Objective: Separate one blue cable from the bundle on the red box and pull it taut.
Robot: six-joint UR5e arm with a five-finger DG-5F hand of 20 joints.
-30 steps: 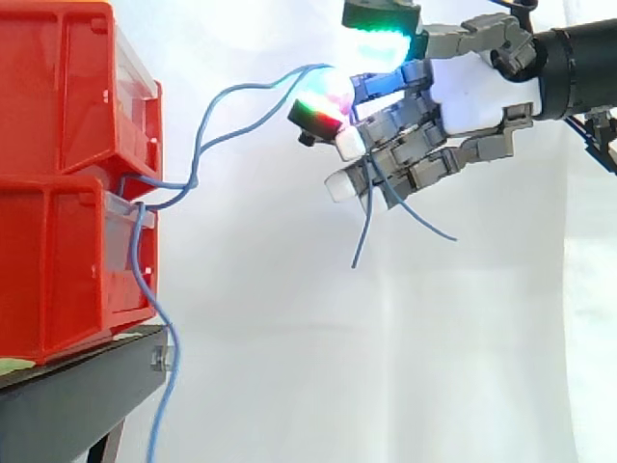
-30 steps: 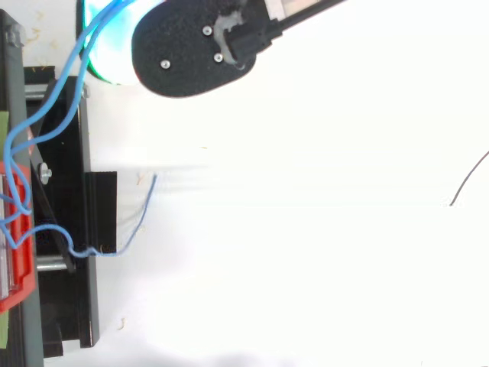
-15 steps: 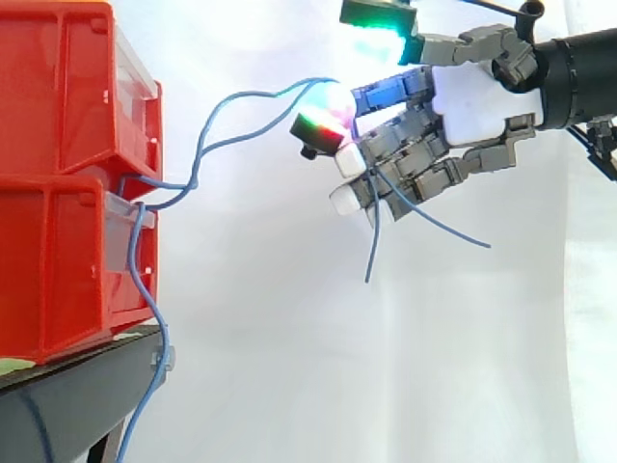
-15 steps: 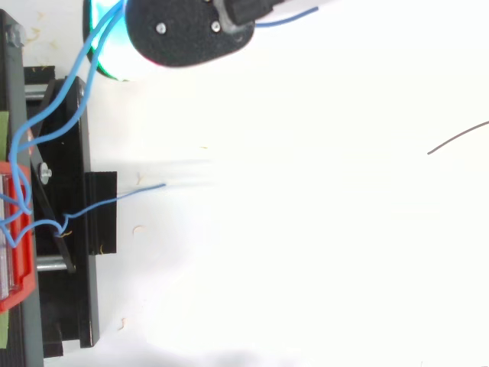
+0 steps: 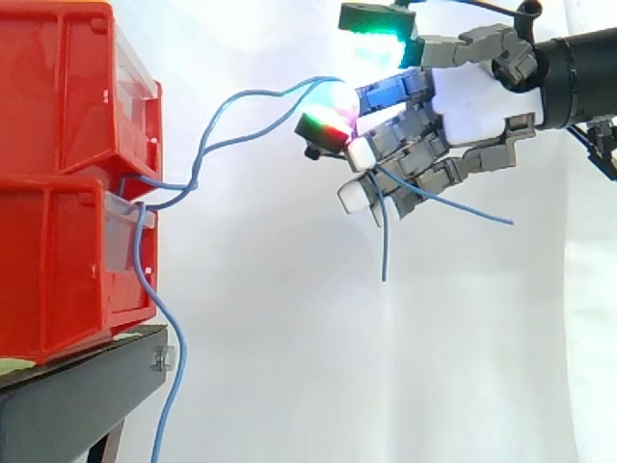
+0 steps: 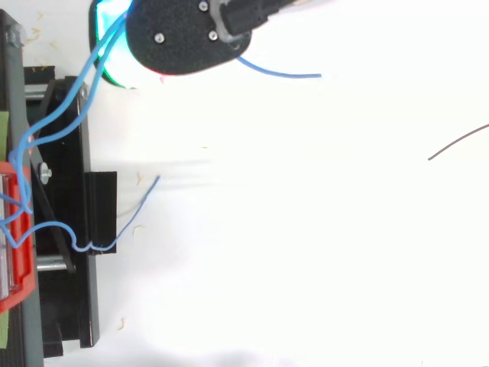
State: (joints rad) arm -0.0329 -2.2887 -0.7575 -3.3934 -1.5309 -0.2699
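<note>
Two blue cables (image 5: 255,94) arc slackly from the red bins (image 5: 58,193) to the hand (image 5: 472,101). Its curled fingers and thumb pinch them, loose ends dangling below. Another strand (image 6: 137,211) hangs from the bins past the stand (image 5: 77,395).

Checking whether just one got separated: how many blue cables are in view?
3. The upper cable and lower cable run from the red bins into the hand; the third cable hangs from the bins past the stand. More may hide inside.
</note>
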